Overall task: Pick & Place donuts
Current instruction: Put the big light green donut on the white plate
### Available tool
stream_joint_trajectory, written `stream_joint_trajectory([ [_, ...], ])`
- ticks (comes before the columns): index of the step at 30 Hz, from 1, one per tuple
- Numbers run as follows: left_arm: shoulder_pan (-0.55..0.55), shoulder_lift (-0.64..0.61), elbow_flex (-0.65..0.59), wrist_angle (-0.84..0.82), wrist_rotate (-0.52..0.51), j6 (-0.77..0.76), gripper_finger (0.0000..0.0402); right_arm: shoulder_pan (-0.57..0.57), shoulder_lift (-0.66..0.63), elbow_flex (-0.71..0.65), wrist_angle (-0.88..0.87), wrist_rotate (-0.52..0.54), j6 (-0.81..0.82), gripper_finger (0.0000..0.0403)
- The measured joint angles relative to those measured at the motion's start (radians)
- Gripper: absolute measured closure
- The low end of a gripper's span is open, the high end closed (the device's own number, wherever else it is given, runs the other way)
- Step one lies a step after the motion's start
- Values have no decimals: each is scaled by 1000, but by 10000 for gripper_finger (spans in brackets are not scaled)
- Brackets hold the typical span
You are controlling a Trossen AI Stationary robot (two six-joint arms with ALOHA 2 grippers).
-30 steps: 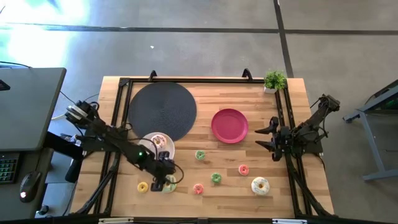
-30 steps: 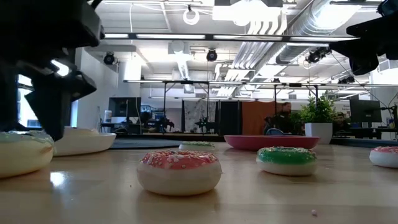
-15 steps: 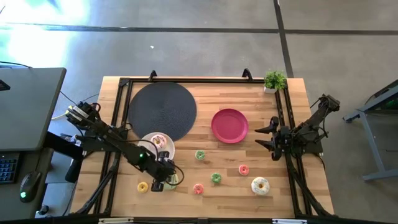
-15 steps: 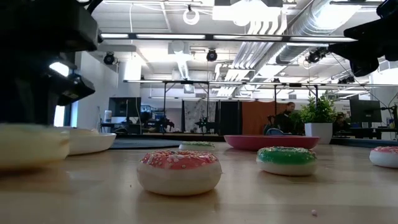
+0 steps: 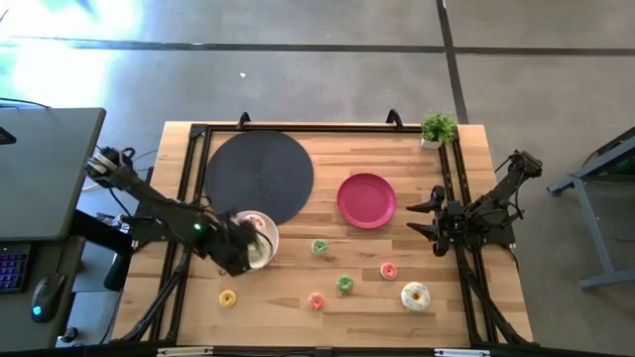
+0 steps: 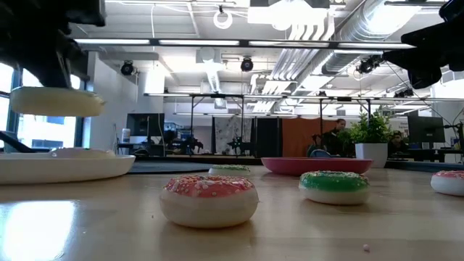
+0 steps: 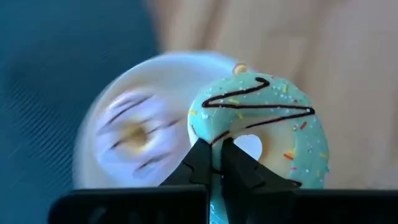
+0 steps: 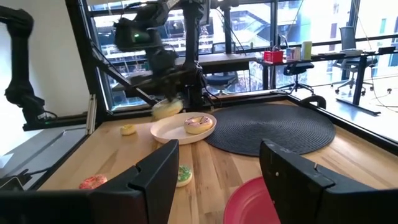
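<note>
— Donuts first, from the left: where is the big mint-green iced ring donut with the dark chocolate zigzag [image 7: 258, 127]?

— A second ago it lay on the wooden table [image 5: 437, 307] near the front edge, beside the small yellow ring donut [image 5: 227, 297]. Now the left gripper [image 7: 213, 163] has lifted it and carried it back; it hangs over the near rim of the round white plate [image 5: 268, 232], clear of the surface. In the low view the donut floats above the plate, where before it sat on the boards.

— And the fingers?

— Pinched tight through the ring's hole and rim, holding it. A pink-iced ring donut [image 8: 198, 124] already lies on the same plate.

— Moving rightward?

— The large round dark woven mat [image 5: 259, 177] touches the plate's back edge. Then the loose ones, unmoved: a small green ring donut [image 5: 318, 247], a small orange-pink ring donut [image 5: 317, 300] near the front, another green sprinkled ring donut [image 5: 344, 284], a pink-topped small ring donut [image 5: 388, 270], and the larger white-and-yellow iced ring donut [image 5: 415, 296]. The round pink plate [image 5: 366, 199] sits mid-table, bare.

— The right arm?

— Parked as before at the table's right edge, the right gripper [image 5: 426, 218] with its fingers spread wide, holding nothing. A small potted green plant [image 5: 438, 129] stands at the back right corner.

— Any writing?

— No legible brand or label anywhere.
</note>
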Motion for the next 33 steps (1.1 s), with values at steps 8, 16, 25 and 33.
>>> stream_joint_trajectory([
  [8, -15, -198, -259, 76, 9, -254, 386, 0, 0, 0, -3, -2, 0, 190],
  [16, -67, -227, -400, 223, 156, -230, 385, 0, 2, 0, -4, -4, 0, 190],
  [25, -72, -243, -400, 221, 128, -227, 385, 0, 7, 0, -4, 11, -1, 190],
  [33, -72, -243, -372, 214, 152, -223, 324, 0, 7, 0, -4, 26, -17, 190],
])
